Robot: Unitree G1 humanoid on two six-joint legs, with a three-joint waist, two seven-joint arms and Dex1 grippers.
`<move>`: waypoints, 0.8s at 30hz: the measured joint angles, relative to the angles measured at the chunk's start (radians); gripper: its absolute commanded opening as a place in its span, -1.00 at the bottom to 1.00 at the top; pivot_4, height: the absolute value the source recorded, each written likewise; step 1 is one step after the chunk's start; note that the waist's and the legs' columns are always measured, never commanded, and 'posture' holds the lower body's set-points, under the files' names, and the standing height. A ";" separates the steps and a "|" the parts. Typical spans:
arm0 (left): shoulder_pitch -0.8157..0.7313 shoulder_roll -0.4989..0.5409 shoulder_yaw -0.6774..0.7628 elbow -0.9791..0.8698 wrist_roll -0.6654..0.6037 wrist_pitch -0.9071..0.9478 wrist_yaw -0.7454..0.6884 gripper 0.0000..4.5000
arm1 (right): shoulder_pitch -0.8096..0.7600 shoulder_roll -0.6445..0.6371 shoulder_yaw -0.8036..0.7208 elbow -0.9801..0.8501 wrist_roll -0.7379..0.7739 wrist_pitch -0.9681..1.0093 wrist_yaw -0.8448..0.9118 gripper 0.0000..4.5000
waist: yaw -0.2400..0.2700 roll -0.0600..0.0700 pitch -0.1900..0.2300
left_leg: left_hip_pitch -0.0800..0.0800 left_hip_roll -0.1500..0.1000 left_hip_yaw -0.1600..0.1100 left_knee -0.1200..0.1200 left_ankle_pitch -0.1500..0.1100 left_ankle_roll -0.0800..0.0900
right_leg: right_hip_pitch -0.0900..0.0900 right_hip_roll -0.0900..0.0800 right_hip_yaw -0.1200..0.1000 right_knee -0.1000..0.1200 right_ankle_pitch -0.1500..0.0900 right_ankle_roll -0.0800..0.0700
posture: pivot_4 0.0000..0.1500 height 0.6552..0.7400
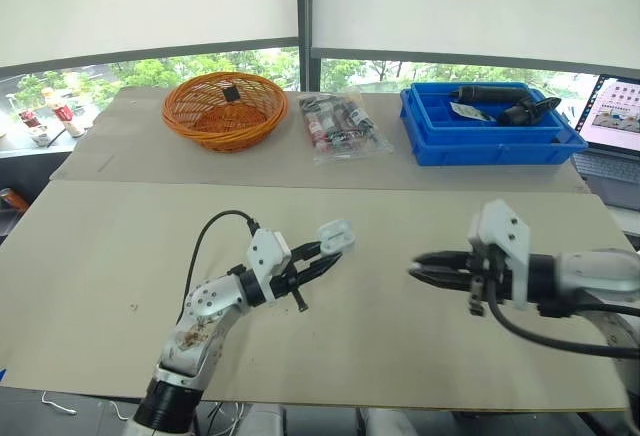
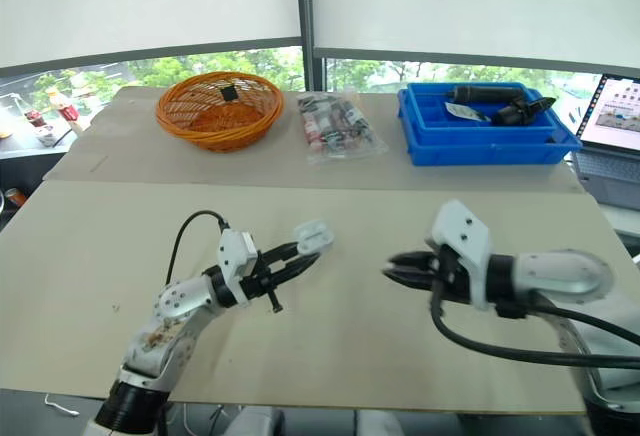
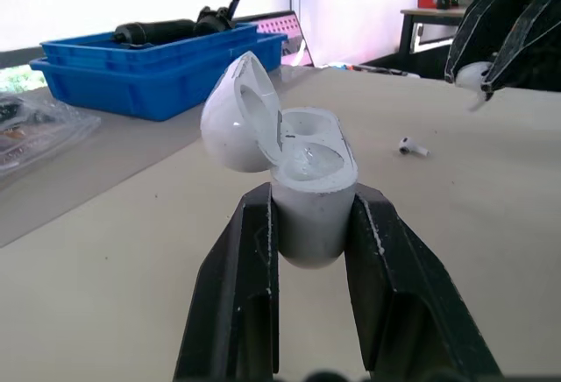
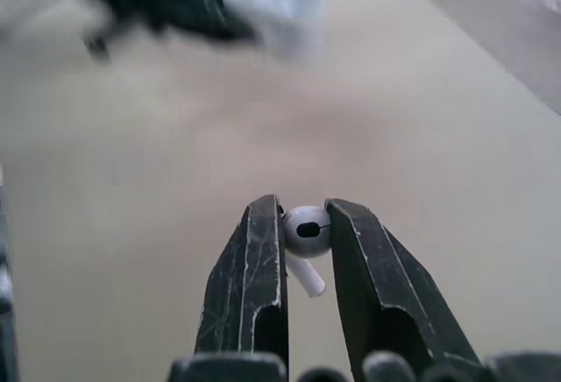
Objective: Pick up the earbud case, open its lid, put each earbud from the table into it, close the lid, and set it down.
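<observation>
Over the middle of the table (image 1: 100,256), the left gripper (image 1: 322,259) was clamped on the earbud case (image 3: 307,180), its two black fingers pressed against the case's lower sides and holding it up off the surface. The case was glossy white and rounded, standing upright between the fingers. Its lid (image 3: 237,115) was swung open and tipped back on the hinge, showing the hollow wells inside. Any mark on its shell was too small to make out.

To the right, at about the same nearness, the right gripper (image 4: 302,211) pointed left toward the case, well apart from it. Its fingers were nearly closed, pinching a white earbud (image 4: 307,229) by the head, the short stem hanging below. A second earbud (image 3: 412,146) lay loose on the table, on the right gripper's side of the case.

Along the far side sat an orange wicker basket (image 1: 225,108) at left, a clear plastic bag (image 1: 343,126) of small packets in the middle, and a blue tray (image 1: 480,141) with a black tool (image 1: 500,101) at right. The packets' labels could not be read. At the far right stood an open laptop (image 1: 615,121), its on-screen text too small to read.
</observation>
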 measured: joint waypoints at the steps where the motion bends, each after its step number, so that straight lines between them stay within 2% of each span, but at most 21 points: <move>1: -0.015 -0.007 -0.001 0.013 0.000 0.000 0.000 -0.76 | -0.024 0.075 -0.009 -0.009 0.029 0.035 -0.062 -0.85 | 0.001 0.000 0.000 | -0.001 -0.001 0.000 0.000 0.000 0.000 | -0.001 0.000 0.000 0.000 0.000 0.000 | 1.00 0.33; 6: -0.070 -0.025 0.003 0.078 0.000 0.008 0.002 -0.76 | -0.088 0.376 -0.042 -0.034 0.110 0.117 -0.347 -0.85 | 0.002 0.002 -0.001 | -0.005 0.000 0.000 0.000 0.000 0.000 | -0.006 0.000 0.000 0.002 0.000 0.000 | 1.00 0.33; 10: -0.145 -0.044 0.004 0.157 0.002 0.019 0.001 -0.76 | -0.044 0.556 0.052 -0.023 0.088 0.034 -0.507 -0.85 | -0.004 0.003 -0.001 | -0.010 0.000 0.000 0.000 0.001 -0.001 | -0.013 0.000 0.000 0.005 0.000 0.000 | 1.00 0.33; 16: -0.171 -0.056 0.004 0.181 0.002 0.019 -0.001 -0.76 | 0.014 0.598 0.202 0.064 -0.021 -0.177 -0.574 -0.85 | -0.019 0.003 -0.001 | -0.013 0.000 0.000 0.000 0.002 -0.003 | -0.017 0.000 0.000 0.007 0.000 0.000 | 1.00 0.33; 24: -0.171 -0.059 0.004 0.184 0.002 0.019 -0.006 -0.76 | 0.055 0.590 0.273 0.161 -0.087 -0.359 -0.591 -0.85 | -0.028 0.003 -0.001 | -0.012 0.000 0.000 0.000 0.002 -0.003 | -0.017 0.000 0.000 0.008 0.000 0.000 | 1.00 0.33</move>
